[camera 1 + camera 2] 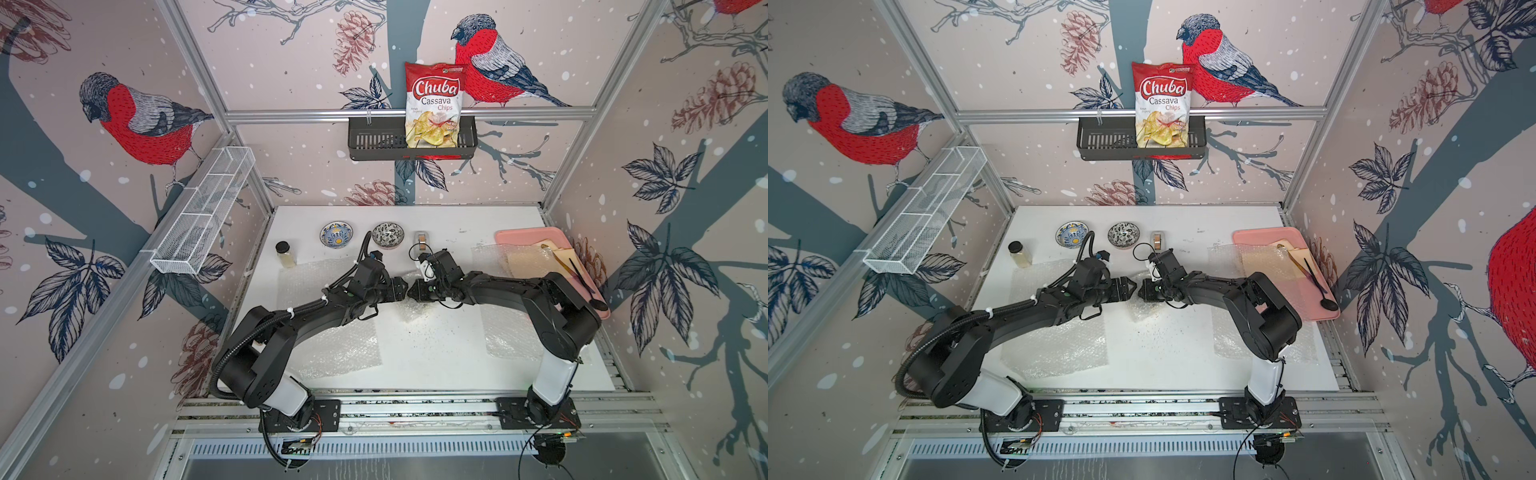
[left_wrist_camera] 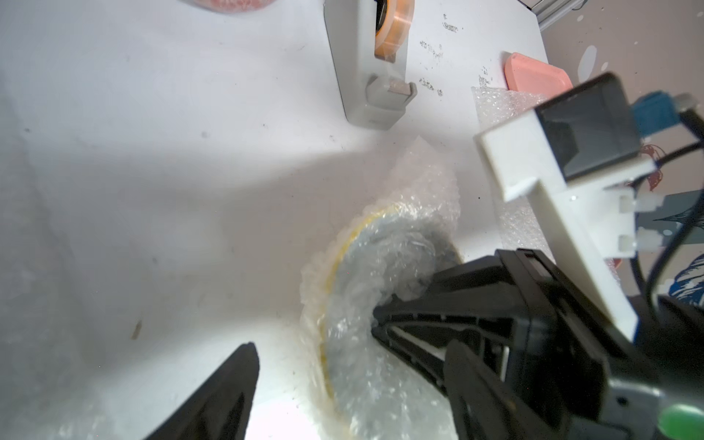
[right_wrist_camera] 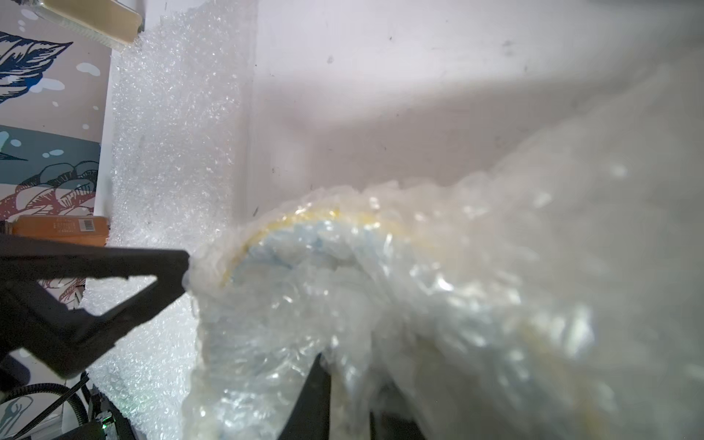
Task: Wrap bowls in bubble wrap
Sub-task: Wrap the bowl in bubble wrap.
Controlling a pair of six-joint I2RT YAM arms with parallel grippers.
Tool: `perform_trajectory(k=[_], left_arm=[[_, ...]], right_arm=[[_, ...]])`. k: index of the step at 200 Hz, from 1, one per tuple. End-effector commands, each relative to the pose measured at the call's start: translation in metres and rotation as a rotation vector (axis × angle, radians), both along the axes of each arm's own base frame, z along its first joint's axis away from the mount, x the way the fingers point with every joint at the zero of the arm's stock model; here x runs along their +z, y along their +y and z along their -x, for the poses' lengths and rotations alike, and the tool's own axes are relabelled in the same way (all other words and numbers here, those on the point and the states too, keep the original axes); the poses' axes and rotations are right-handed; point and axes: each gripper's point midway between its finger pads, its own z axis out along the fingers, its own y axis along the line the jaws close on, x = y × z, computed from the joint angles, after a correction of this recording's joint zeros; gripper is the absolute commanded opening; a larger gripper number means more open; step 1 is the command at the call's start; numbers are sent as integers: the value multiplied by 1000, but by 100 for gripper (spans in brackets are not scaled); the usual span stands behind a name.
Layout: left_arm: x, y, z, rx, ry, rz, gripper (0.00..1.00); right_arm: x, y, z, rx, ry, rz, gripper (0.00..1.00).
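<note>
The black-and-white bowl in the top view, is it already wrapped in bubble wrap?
No, the black-and-white bowl stands bare on the table, its patterned inside uncovered.

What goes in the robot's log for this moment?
step: wrapping bowl | left tool: open, gripping nothing | right tool: shut on bubble wrap | bowl: covered

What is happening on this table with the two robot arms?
The right gripper pinches the clear bubble wrap sheet bunched over a pale round ceramic bowl with a yellow rim at the middle of the white table. The left gripper is open close to it, holding nothing. The blue-and-yellow bowl and black-and-white bowl at the back lie unwrapped.
</note>
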Motion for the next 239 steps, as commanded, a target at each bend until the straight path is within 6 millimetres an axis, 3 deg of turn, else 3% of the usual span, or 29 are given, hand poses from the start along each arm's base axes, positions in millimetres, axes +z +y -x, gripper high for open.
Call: perform_trajectory(k=[1,84,105,131,162,187,212,239], left_arm=[[-6,-3,13,-20,40,51,80],[-43,-19,-2,-38,104,32,77],[-61,-15,-1,-39,126,-9,71],[-78,-12,1,-44,161,-53,70],[-83,-8,1,-36,167,-80,70],[-80,-8,-1,-35,162,-89,70],[-78,-9,-4,-38,160,-93,70],[-76,-10,-6,-39,158,-101,70]], right_arm=[[-9,-3,6,-20,38,29,20],[-4,13,20,13,79,-56,21],[7,12,19,12,81,-106,23],[28,8,15,22,64,-161,33],[61,-4,7,26,32,-222,45],[83,-15,-4,23,19,-279,47],[90,-37,-24,-36,-32,-252,49],[87,-77,-62,-166,-82,-195,50]])
